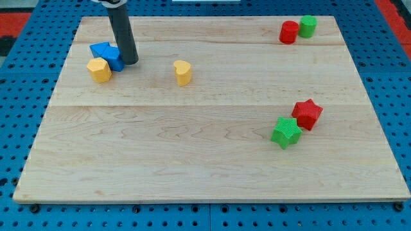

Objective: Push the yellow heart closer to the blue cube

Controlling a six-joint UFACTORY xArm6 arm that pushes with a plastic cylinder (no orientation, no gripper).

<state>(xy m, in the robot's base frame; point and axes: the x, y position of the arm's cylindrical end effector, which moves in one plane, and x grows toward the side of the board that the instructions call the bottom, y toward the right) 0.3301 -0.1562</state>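
— Yellow heart (183, 72): where does it sit from my tip (130, 62)?

— Toward the view's right of it, well apart. The blue cube (116, 60) touches the tip on the view's left side, so the tip stands between them, wrong side for pushing.

— Fingers?

— None; a bare rod, holding nothing.

— Count?

— Two blue blocks, two yellow, two red, two green; one heart, no long axis.

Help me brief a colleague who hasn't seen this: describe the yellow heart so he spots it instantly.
On the wooden board, look in the upper half, left of centre. The yellow heart block stands alone there, to the view's right of my tip. The other yellow block touches the blue blocks at the view's left.
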